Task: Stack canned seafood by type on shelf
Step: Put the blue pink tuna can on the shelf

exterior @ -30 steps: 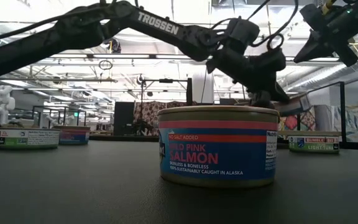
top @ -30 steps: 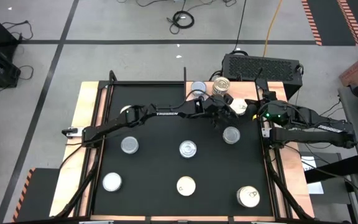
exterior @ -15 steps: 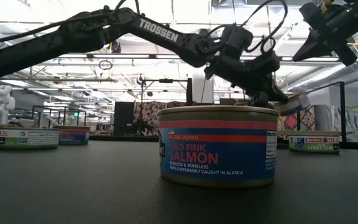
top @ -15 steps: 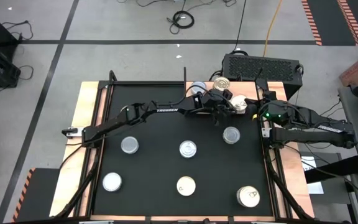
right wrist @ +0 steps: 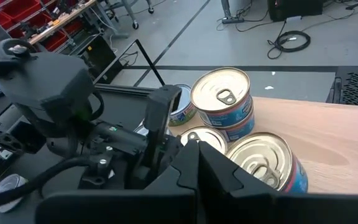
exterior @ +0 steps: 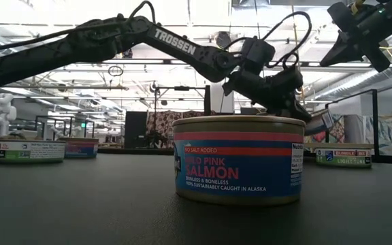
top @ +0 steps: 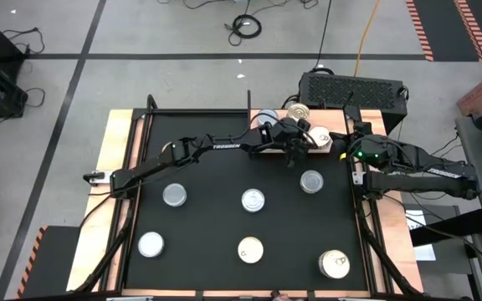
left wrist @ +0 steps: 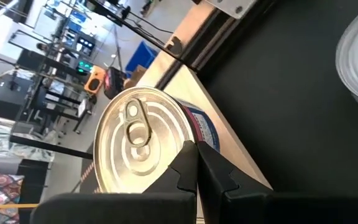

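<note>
The shelf (top: 335, 122) is the light wood board at the table's far right. On it stand a silvery-blue tin (top: 266, 118), a stack of two gold pull-tab tins (right wrist: 222, 102) and more pull-tab tins (top: 319, 139). My left gripper (top: 305, 139) reaches across the black mat to the shelf's near edge. It is shut, and in its wrist view its fingers (left wrist: 188, 163) lie beside an upright pull-tab tin (left wrist: 138, 140) on the wood (left wrist: 229, 124). My right gripper (right wrist: 197, 149) is shut and waits just right of these tins, raised. My left gripper lies with its shut fingers (left wrist: 190, 155) against the side wall (left wrist: 197, 127) of the pull-tab tin, near its rim. It comes level from the table's left. The tin stands upright with its bottom on the shelf. Whether finger and wall truly touch, I cannot tell.
Several tins stand spread over the black mat (top: 207, 217), among them a silvery one (top: 311, 181) near the shelf and the salmon tin (exterior: 240, 160). A black vented box (top: 354, 88) stands beyond the shelf. The right arm (top: 417, 171) lies along the table's right edge.
My left gripper has moved a little toward the table's far edge, staying shut. The pull-tab tin beside its fingers has shifted the same way on the shelf, closer to the stacked tins. My right arm has kept still.
</note>
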`<action>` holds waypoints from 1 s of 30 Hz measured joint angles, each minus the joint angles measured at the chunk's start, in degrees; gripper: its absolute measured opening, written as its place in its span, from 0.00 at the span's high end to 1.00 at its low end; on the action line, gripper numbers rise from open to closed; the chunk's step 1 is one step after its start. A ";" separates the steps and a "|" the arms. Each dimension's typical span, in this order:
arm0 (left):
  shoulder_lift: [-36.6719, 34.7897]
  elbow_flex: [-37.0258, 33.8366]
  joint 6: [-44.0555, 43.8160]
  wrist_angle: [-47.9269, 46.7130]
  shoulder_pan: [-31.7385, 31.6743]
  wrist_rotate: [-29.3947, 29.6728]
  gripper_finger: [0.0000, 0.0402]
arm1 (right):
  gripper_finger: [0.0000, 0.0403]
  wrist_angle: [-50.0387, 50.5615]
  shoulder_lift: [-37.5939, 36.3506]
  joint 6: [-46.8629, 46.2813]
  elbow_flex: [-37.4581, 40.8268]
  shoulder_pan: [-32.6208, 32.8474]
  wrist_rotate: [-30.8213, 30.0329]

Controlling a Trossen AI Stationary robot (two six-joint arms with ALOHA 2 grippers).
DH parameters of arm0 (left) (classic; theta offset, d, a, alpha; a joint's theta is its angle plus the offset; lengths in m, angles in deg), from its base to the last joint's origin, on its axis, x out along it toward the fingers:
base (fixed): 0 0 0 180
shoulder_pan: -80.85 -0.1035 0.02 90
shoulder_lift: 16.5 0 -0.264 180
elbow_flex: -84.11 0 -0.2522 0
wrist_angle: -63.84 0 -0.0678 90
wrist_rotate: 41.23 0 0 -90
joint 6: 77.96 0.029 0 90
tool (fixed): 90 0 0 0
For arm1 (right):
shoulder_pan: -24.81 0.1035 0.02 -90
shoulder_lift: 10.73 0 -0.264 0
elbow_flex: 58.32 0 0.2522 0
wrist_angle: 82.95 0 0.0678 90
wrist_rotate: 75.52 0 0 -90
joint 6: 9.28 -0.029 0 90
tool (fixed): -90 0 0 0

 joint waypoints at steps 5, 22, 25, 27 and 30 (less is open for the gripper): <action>0.00 0.00 0.02 0.82 0.00 1.07 1.00 | 1.00 0.03 0.00 -0.01 0.00 0.00 0.10; -0.71 0.00 0.09 0.67 0.16 6.90 0.86 | 1.00 1.79 0.00 0.00 0.00 0.00 2.02; -2.58 0.00 -1.24 0.62 0.91 8.51 0.86 | 1.00 3.88 -0.02 0.07 0.00 0.02 4.26; -4.59 0.01 -1.33 -1.43 1.66 9.16 0.86 | 1.00 5.61 -0.02 -0.14 0.00 0.04 5.22; -7.75 0.04 -2.55 -7.23 2.84 9.21 0.86 | 1.00 8.33 0.00 -0.45 0.00 0.04 6.34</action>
